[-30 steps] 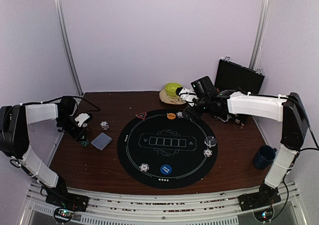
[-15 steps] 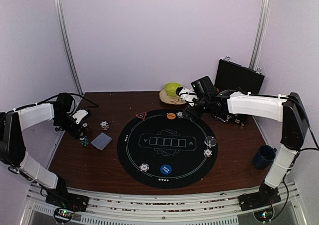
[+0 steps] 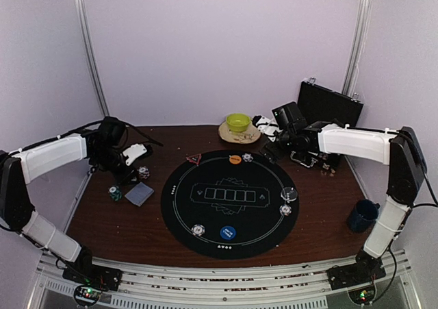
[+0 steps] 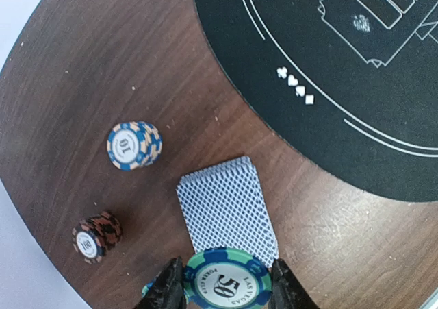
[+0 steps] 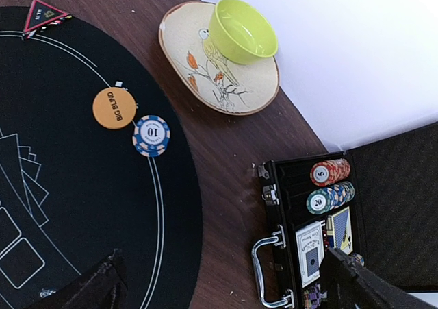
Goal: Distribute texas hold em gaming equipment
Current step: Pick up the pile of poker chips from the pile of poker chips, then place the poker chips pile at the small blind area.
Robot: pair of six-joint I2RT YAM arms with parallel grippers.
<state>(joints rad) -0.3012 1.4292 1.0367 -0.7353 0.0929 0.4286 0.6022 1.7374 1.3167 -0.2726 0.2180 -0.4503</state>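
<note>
The left pincer is clenched on one green 50 chip, gripped by its rim with the face flat, likely so it can be laid face up on the mat. Just ahead of its tips lies one deck. Further ahead and to the left in its wrist view stand two chip stacks, one blue-orange and one brown (supply, I judge, parked off the mat).

The right pincer is released, fingers wide and holding nothing. It hangs between the mat and the open case, which holds more chips.

Ahead of it and to its left, one orange disc sits just beside one blue chip, paired as if marking a seat. One red triangle lies beyond them.

From above, the mat carries three single chips, three discs (orange, blue and clear) and the triangle, all spaced round its rim.
</note>
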